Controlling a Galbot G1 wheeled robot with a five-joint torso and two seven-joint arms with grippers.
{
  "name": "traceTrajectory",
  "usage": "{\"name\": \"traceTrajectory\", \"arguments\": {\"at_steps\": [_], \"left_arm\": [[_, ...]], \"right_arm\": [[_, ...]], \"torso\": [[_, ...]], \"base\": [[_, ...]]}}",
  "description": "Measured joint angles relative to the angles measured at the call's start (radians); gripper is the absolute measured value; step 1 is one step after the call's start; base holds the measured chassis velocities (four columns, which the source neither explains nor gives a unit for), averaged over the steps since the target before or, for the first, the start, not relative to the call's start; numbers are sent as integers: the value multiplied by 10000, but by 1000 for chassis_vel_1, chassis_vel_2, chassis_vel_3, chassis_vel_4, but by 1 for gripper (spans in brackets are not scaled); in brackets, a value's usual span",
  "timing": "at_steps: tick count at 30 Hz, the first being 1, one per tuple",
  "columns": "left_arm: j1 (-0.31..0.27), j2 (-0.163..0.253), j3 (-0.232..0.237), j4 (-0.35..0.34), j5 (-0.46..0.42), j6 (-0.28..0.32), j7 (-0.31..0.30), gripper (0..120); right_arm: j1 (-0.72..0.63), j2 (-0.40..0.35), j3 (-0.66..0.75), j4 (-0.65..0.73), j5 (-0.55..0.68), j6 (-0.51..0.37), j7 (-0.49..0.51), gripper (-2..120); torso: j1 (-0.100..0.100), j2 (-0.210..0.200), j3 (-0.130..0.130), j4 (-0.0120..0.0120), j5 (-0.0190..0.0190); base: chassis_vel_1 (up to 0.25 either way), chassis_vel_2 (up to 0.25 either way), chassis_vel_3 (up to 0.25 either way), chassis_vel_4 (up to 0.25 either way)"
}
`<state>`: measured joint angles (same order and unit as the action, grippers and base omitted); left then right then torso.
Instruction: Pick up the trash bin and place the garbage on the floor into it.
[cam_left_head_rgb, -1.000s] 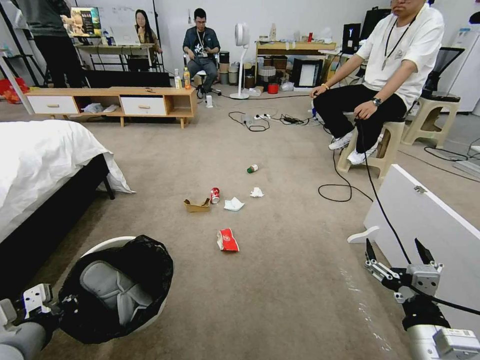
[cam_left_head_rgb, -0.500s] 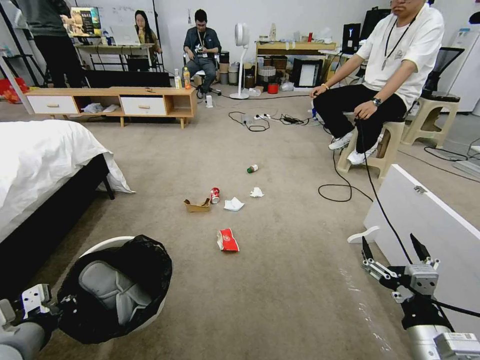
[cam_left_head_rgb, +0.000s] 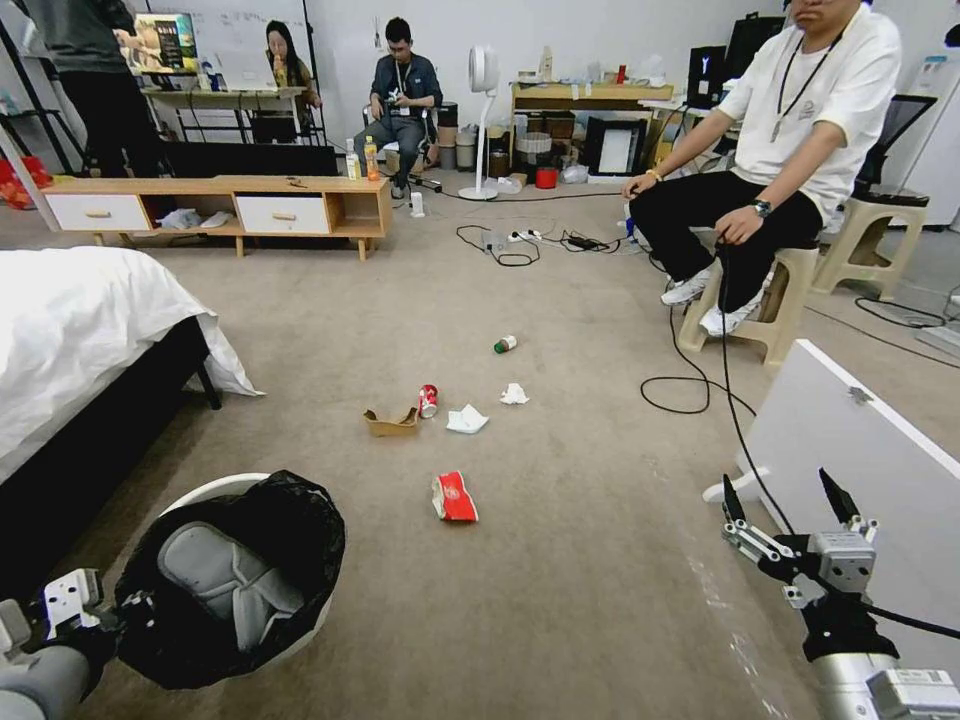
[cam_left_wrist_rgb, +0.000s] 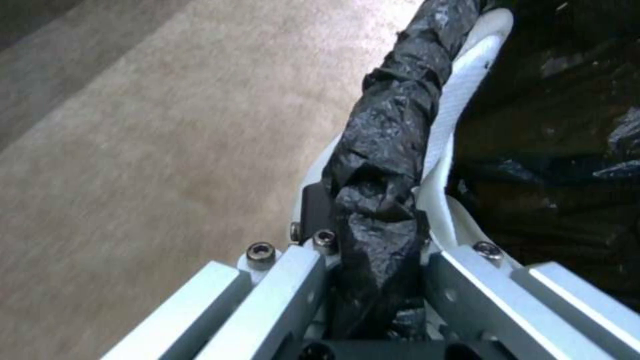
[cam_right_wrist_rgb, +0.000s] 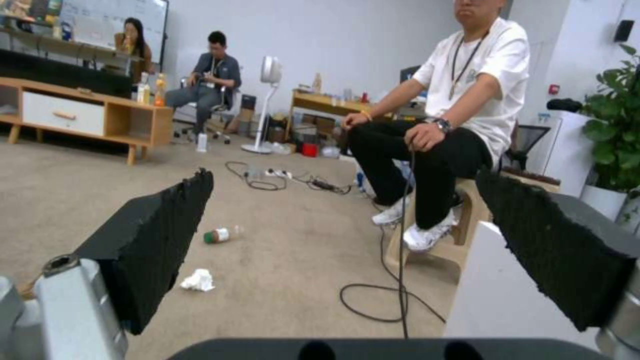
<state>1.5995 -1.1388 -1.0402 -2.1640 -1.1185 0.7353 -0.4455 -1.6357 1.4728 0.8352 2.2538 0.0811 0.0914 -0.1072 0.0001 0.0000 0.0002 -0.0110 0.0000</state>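
I have the left hand (cam_left_head_rgb: 125, 612) clenched on the bag-wrapped rim of the trash bin (cam_left_head_rgb: 240, 575), held tilted at the lower left of the head view, mouth facing up toward me. My right hand (cam_left_head_rgb: 790, 505) hangs released at the lower right, fingers spread wide. The garbage lies mid-frame on the floor (cam_left_head_rgb: 560, 600): red wrapper (cam_left_head_rgb: 455, 497), cardboard (cam_left_head_rgb: 391, 421), soda can (cam_left_head_rgb: 428, 400), two tissues (cam_left_head_rgb: 467, 419), and a green-capped bottle (cam_left_head_rgb: 505, 344) farthest up.
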Motion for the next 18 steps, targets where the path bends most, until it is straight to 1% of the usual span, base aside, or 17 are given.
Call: {"name": "traceTrajectory", "arguments": {"at_steps": [7, 8, 9, 10, 11, 13, 14, 15, 16, 18], "left_arm": [[47, -14, -23, -50, 1, 0, 7, 1], [54, -18, -23, -62, 1, 0, 8, 1], [54, -18, -23, -62, 1, 0, 8, 1], [65, -18, -27, -74, 2, 0, 10, 1], [68, -18, -32, -76, 9, 0, 10, 1], [70, -18, -32, -77, 4, 0, 11, 1], [70, -18, -32, -77, 4, 0, 11, 1], [71, -18, -33, -82, 4, 0, 13, 1], [71, -18, -36, -85, 9, 0, 13, 1], [74, -22, -37, -86, 10, -1, 12, 1]], "right_arm": [[-19, -13, -8, 16, -35, -16, 18, 100], [-29, -15, -8, 26, -36, -17, 23, 100], [-29, -15, -8, 26, -36, -17, 23, 100], [-35, -17, -13, 36, -35, -19, 28, 100], [-45, -17, -16, 39, -35, -21, 33, 100], [-50, -19, -20, 45, -34, -22, 41, 100], [-50, -19, -20, 45, -34, -22, 41, 100], [-60, -19, -25, 45, -32, -22, 45, 100], [-62, -19, -30, 45, -30, -22, 47, 100], [-61, -18, -33, 46, -30, -22, 48, 100]], "torso": [[0, 0, 0, 2, -1], [0, 0, 0, -4, -2], [0, 0, 0, -4, -2], [0, 0, 0, 4, 4], [0, 0, 1, 0, 0], [1, 0, 0, 1, -5], [1, 0, 0, 1, -5], [1, 0, 0, -4, 1], [0, 0, 0, 3, 3], [1, 0, 1, 2, -1]], "base": [[-274, 279, 284, -275], [-280, 279, 290, -265], [-280, 279, 290, -265], [-288, 268, 290, -271], [-288, 272, 277, -271], [-274, 265, 276, -276], [-260, 258, 276, -282], [-275, 258, 255, -286], [-280, 279, 255, -288], [-280, 273, 259, -288]]}}
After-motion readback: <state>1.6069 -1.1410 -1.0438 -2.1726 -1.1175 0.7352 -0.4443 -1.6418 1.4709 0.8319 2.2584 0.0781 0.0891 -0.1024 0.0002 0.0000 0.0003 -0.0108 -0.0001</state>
